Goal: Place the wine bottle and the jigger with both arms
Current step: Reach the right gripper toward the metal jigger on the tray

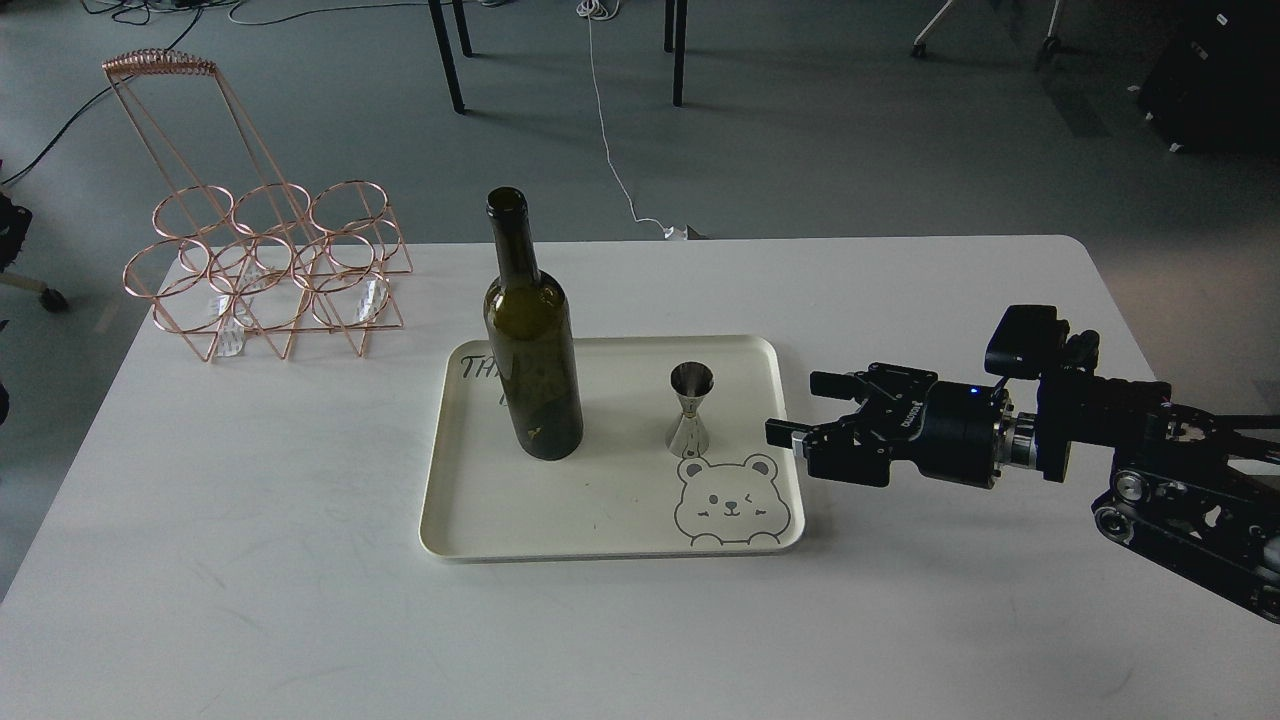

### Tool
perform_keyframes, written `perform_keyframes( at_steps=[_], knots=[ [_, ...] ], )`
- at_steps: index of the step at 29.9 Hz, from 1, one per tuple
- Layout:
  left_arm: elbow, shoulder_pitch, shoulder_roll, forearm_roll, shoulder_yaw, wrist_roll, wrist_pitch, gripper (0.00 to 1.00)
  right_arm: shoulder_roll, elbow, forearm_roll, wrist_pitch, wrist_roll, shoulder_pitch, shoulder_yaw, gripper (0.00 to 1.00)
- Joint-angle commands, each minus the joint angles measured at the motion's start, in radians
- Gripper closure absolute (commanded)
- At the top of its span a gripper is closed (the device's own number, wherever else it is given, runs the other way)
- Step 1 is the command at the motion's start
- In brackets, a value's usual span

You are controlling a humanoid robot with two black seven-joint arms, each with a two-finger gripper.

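Nearest to us is the bare white table [250,560], and from its right edge our right arm reaches in, its right gripper [800,415] hanging just beside the right rim of the cream tray [600,535]. We see its fingers spread apart with nothing between them, pointing toward the tray.

Only this head view is given. On the tray the wine bottle [532,340] stands upright on the left part, partly covering some handwriting, and the jigger [690,410] stands upright on the right part, just above a printed bear [732,505]. Bottle and jigger are apart from each other; the jigger is the nearer of the two to our open gripper. A copper wire rack [270,270] sits at the table's far left corner, well apart from the tray. Our left arm does not show at all.

We judge the bottle heavy, smooth and breakable glass, and top-heavy to tip; we would take it around the wide body, not the narrow neck. The jigger looks light, stiff and slippery metal, easy to knock over; its narrow waist seems the surest place to pinch.
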Motion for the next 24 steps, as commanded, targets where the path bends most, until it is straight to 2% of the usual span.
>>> perform_keyframes(
  at_steps=[1, 11, 20, 24],
  knots=[
    [0.0, 0.0, -0.001, 0.0, -0.003, -0.001, 0.0, 0.01, 0.065, -0.071, -0.06, -0.006, 0.0, 0.007, -0.01, 0.02],
    [0.0, -0.005, -0.005, 0.0, -0.003, 0.0, 0.0, 0.01, 0.202, -0.229, -0.069, -0.008, 0.0, 0.031, -0.012, 0.03],
    [0.0, -0.009, -0.005, 0.0, -0.003, -0.001, 0.0, 0.01, 0.3, -0.312, -0.079, -0.021, 0.0, 0.061, -0.035, 0.13],
    [0.002, -0.006, -0.005, 0.0, 0.0, 0.0, 0.0, 0.01, 0.326, -0.356, -0.079, -0.049, 0.0, 0.088, -0.058, 0.13]
  ],
)
